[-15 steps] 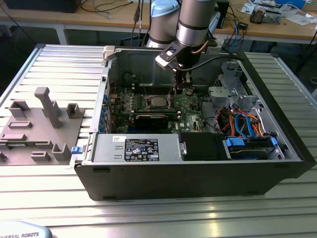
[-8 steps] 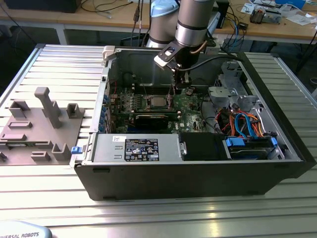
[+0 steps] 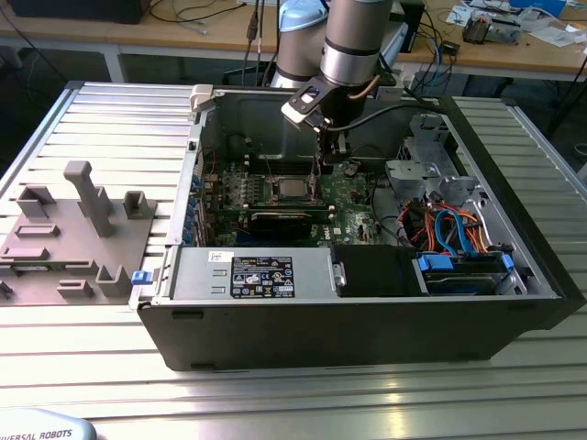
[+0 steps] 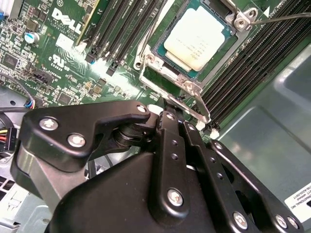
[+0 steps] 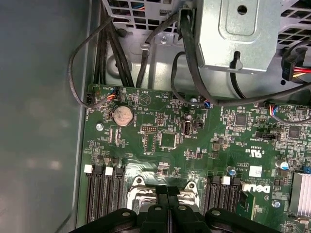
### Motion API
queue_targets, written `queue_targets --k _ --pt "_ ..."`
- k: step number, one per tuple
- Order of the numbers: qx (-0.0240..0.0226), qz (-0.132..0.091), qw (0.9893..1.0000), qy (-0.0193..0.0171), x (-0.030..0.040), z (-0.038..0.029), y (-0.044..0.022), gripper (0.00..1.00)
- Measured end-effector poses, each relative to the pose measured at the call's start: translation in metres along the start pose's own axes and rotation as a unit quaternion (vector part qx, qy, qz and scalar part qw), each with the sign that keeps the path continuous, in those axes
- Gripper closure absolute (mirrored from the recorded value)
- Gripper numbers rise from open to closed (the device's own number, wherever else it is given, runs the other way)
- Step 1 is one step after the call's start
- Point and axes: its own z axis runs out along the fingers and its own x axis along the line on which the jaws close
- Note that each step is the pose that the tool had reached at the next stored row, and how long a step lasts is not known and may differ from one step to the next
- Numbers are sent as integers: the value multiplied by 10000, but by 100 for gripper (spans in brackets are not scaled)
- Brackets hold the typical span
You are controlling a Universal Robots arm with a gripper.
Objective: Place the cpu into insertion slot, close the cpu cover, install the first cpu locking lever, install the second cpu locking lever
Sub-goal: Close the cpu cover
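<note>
One arm comes down from the upper centre of the exterior view into one open computer case (image 3: 514, 275), which lies on a ribbed metal table (image 3: 119, 119). Its one gripper (image 3: 323, 165) hangs low over the green board (image 5: 160, 141), just to the exterior view's right of the cpu (image 3: 292, 188). In the first wrist view its two fingers (image 5: 162, 204) lie pressed together, with only a thin seam between them. Whether anything is pinched there I cannot tell. In the second wrist view the single cpu sits flat in the insertion slot (image 4: 163, 54), silver top up, with a dark border around it. The fingertips are at the silvery cpu cover (image 4: 167, 80) on the slot's near edge (flat or tilted, I cannot tell). One thin metal rod (image 4: 282, 17) leads off from a corner of the slot. Two banks of long black slots (image 4: 121, 24) flank it, one on each side. In the first wrist view one coin battery (image 5: 123, 115) lies on the board. At the exterior view's left one grey fixture (image 3: 64, 247) rests on the table.
</note>
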Motion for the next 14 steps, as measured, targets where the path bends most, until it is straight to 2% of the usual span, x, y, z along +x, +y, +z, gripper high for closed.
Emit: queue_targets --k 14 --pt "0 0 10000 0 8 14 -82 89"
